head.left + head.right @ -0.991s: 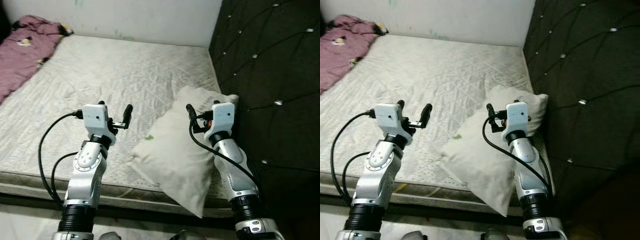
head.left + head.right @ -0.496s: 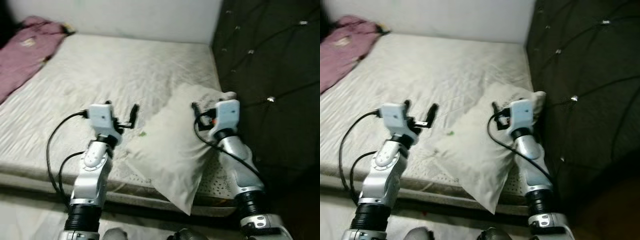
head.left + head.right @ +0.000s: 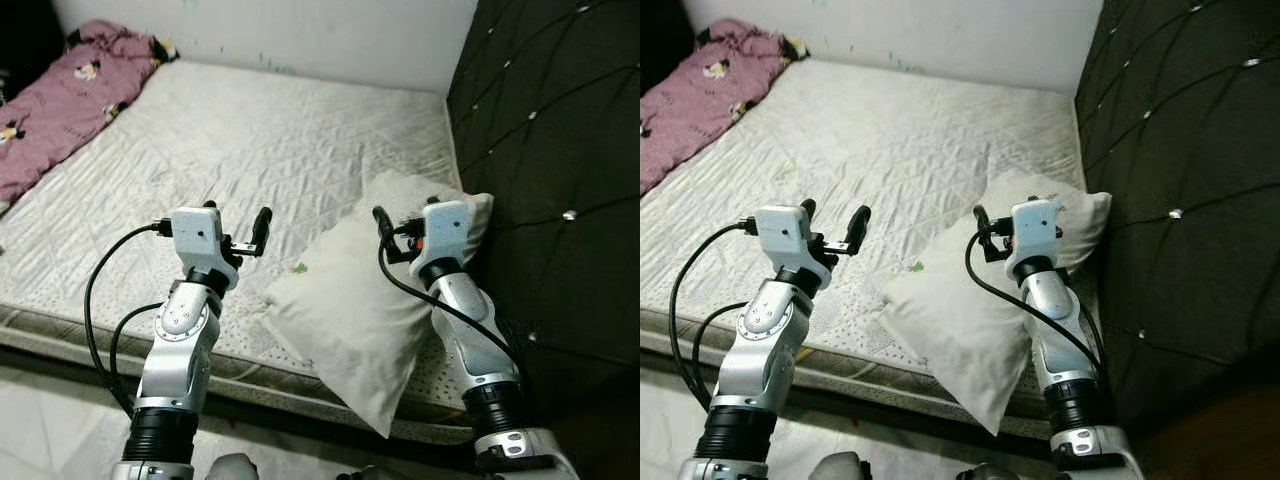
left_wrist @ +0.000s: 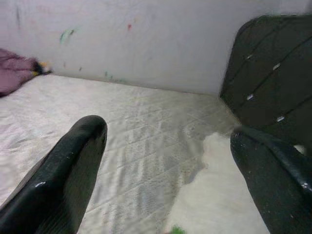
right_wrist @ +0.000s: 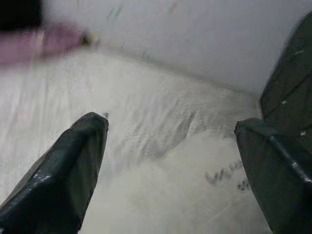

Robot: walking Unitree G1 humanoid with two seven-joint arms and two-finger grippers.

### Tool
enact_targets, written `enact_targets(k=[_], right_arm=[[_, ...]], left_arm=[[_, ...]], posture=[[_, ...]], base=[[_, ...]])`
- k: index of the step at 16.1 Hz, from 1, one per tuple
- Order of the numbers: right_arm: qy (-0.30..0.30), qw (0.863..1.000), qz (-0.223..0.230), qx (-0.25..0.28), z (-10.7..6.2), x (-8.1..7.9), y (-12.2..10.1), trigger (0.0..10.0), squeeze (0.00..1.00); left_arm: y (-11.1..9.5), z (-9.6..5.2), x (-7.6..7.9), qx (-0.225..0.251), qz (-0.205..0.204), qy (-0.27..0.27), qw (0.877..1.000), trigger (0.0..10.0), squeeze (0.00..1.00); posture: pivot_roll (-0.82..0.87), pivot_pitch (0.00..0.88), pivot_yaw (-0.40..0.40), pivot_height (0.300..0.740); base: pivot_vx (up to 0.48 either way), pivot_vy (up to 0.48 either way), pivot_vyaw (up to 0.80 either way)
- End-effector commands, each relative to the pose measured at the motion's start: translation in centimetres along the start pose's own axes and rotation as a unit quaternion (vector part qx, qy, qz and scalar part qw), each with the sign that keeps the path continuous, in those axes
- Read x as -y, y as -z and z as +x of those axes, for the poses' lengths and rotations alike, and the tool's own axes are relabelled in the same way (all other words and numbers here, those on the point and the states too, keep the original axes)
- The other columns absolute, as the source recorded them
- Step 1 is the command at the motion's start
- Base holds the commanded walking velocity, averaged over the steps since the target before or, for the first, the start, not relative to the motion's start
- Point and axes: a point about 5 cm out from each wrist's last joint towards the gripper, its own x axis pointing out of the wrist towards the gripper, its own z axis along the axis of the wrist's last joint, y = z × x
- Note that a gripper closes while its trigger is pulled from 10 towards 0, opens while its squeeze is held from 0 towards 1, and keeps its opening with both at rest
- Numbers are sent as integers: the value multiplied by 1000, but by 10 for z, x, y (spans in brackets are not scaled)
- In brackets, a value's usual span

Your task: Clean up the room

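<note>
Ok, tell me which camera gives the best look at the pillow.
The left eye view: the whole white pillow shows, lying on the mattress by the dark headboard, one corner hanging over the near edge. The right eye view shows the same. Each wrist view catches just part of it beyond the open fingers.

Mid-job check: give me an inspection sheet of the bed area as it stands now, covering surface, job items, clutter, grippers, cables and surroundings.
Surface: bare quilted mattress, wrinkled beside the pillow.
Job's things: white pillow lying askew, its lower corner hanging over the mattress's near edge; purple blanket bunched at the far left.
Clutter: none on the mattress, just a small green print on the pillow.
Grippers: left gripper open, above the mattress; right gripper open, over the pillow; neither holds anything.
Cables: black cables loop beside the left arm and down the right arm.
Surroundings: dark tufted headboard on the right; marked white wall behind.
</note>
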Motion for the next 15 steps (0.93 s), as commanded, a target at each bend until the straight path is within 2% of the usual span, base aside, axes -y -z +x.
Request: enact_targets(k=[1,6,9,15], right_arm=[[-10,1000,1,-19,-1,-2,3,10000,0],[4,1000,19,-18,-7,-1,5,10000,0],[22,997,67,33,-16,-4,-6,10000,0],[21,995,90,36,-29,-9,-7,10000,0]], left_arm=[[8,-3,-7,-25,-2,-22,999,10000,0],[9,-11,-7,-30,-13,-24,999,10000,0],[6,-14,-7,-25,-22,-21,999,10000,0],[3,-22,-9,-28,-21,-26,999,10000,0]], posture=[[-2,0,-34,740],[0,0,-23,740],[2,0,-16,740],[8,56,-16,740]], base=[[0,0,0],[0,0,0],[0,0,0],[0,0,0]])
